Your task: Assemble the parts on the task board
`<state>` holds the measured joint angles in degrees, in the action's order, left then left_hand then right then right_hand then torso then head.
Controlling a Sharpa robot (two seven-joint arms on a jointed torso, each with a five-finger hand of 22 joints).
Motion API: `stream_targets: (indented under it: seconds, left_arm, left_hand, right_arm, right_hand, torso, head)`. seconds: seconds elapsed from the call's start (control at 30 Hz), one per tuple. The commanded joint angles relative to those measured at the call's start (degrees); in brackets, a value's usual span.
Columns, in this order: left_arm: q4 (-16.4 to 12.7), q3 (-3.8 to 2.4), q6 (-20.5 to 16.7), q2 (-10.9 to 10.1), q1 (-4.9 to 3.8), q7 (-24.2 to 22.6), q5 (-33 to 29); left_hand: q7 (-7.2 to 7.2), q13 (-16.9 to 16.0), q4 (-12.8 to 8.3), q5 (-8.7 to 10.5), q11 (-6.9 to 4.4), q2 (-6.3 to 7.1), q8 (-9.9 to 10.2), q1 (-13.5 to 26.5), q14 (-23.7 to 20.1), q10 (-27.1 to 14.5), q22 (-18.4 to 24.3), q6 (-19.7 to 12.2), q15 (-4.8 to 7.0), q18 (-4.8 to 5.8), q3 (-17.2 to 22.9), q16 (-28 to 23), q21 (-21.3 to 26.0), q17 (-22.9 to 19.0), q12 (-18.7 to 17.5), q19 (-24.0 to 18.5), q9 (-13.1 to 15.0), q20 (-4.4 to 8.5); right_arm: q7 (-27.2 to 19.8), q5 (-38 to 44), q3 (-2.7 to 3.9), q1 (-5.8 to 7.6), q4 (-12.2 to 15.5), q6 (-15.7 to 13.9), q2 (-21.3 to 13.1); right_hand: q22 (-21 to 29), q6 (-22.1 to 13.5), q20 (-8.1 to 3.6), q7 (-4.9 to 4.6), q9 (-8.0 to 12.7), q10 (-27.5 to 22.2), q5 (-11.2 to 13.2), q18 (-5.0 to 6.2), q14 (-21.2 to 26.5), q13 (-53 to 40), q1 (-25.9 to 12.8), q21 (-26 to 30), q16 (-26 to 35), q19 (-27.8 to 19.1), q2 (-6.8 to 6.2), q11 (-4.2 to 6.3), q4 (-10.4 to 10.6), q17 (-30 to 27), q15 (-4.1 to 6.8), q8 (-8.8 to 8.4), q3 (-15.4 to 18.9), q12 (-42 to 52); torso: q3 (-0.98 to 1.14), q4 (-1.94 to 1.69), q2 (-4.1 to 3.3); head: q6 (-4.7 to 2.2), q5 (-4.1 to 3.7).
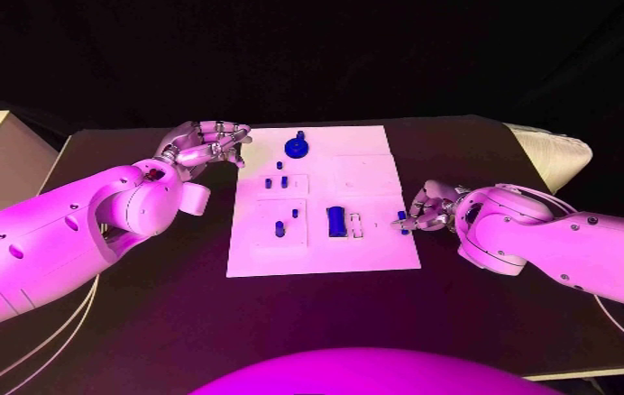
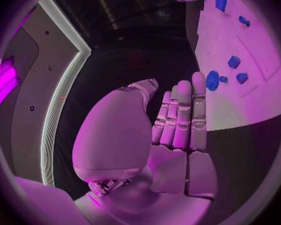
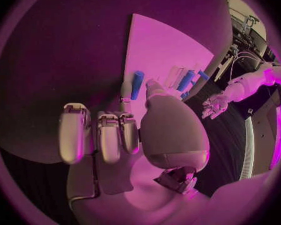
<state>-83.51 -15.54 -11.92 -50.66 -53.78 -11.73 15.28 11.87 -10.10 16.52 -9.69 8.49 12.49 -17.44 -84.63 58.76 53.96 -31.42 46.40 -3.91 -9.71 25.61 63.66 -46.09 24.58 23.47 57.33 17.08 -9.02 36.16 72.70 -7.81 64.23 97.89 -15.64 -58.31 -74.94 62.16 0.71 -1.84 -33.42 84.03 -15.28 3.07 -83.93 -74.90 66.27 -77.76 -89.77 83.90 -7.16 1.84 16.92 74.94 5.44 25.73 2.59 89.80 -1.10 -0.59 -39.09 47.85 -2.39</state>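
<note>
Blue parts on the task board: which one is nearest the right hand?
The small blue part at the board's right edge, between the right hand's thumb and a finger. The large blue block and the other pieces lie further towards the middle and left.

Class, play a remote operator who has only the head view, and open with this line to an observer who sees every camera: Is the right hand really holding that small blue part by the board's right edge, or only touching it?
Observer: It does not look held yet. The right wrist view shows the small blue part between the right hand's thumb and a finger, not yet pinched, at the edge of the task board.
Operator: And the left hand, near the board's far left corner: is there anything in its palm?
Observer: Nothing. In the left wrist view the left hand holds no part. Its fingers lie straight and side by side, with the thumb apart from them.
</note>
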Motion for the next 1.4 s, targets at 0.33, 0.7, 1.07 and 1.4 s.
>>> stream_targets:
  seconds: [0.33, 0.7, 1.07, 1.4]
  left_arm:
    - [-0.17, -0.03, 0.99, -0.11, 0.12, -0.23, -0.16]
    - [-0.14, -0.03, 0.99, -0.12, 0.13, -0.07, -0.15]
    - [-0.18, -0.03, 1.06, -0.19, 0.16, 0.01, -0.13]
    - [-0.23, -0.03, 1.14, -0.22, 0.19, 0.08, -0.12]
  left_hand:
    - [0.89, -0.07, 0.05, -0.14, 0.0, -0.74, -0.42, 0.22, -0.27, -0.34, 0.11, -0.32, -0.12, -0.85, -0.35, -0.35, 0.32, 0.08, 0.46, 0.12, -0.03, -0.2]
    - [0.9, -0.07, 0.07, -0.16, 0.0, -0.91, -0.47, 0.26, -0.26, -0.36, 0.14, -0.33, -0.11, -0.85, -0.3, -0.35, 0.35, 0.08, 0.52, 0.15, -0.04, -0.2]
    - [0.9, -0.07, 0.08, -0.16, 0.0, -0.98, -0.49, 0.28, -0.25, -0.37, 0.15, -0.33, -0.11, -0.85, -0.28, -0.35, 0.36, 0.09, 0.54, 0.16, -0.04, -0.2]
    - [0.9, -0.06, 0.09, -0.16, 0.0, -1.11, -0.53, 0.33, -0.24, -0.41, 0.17, -0.35, -0.11, -0.85, -0.25, -0.35, 0.38, 0.09, 0.6, 0.18, -0.04, -0.2]
  right_arm:
    - [0.85, 1.04, -0.06, -0.92, -1.18, 1.14, 0.86]
    - [0.81, 1.25, -0.06, -1.01, -1.73, 0.46, 0.92]
    - [0.02, 0.86, -0.05, -1.01, 0.0, -1.99, 0.67]
    - [-0.64, -5.06, 0.06, -0.04, 3.75, -4.23, 0.73]
  right_hand:
    - [-6.34, -2.55, -0.6, 0.09, -1.62, 5.9, -0.4, -0.27, -6.07, -15.0, 10.74, 0.35, -0.23, 3.31, 1.87, 0.52, -0.41, 15.06, 0.48, -0.55, -6.2, 0.05]
    - [-6.59, -3.14, -0.37, -0.56, -2.13, 5.57, -3.01, -0.26, -6.06, -14.63, 13.42, 0.66, -0.2, 3.29, -4.6, -0.1, -0.97, 15.0, -0.15, -2.54, -26.21, -0.59]
    - [-6.74, -3.77, 0.45, -1.84, -1.88, 4.98, -9.88, -0.26, -6.07, -14.0, 11.36, 0.87, -0.23, 3.28, -7.72, -1.05, -4.65, 15.06, -0.84, -4.05, -33.16, -1.69]
    - [-6.89, -3.36, 0.47, -1.72, -2.32, 5.06, -11.59, -0.28, -6.07, -14.07, 9.31, 0.77, -0.23, 3.34, -8.19, -0.99, -5.57, 15.06, -0.8, -3.79, -34.03, -1.56]
  torso:
    - [-0.07, 0.07, 0.08]
    - [-0.02, 0.08, 0.05]
    - [0.02, 0.05, 0.03]
    - [-0.03, 0.03, 0.0]
  head:
    - [0.33, 0.18]
    - [0.23, 0.12]
    - [0.12, 0.19]
    - [0.08, 0.23]
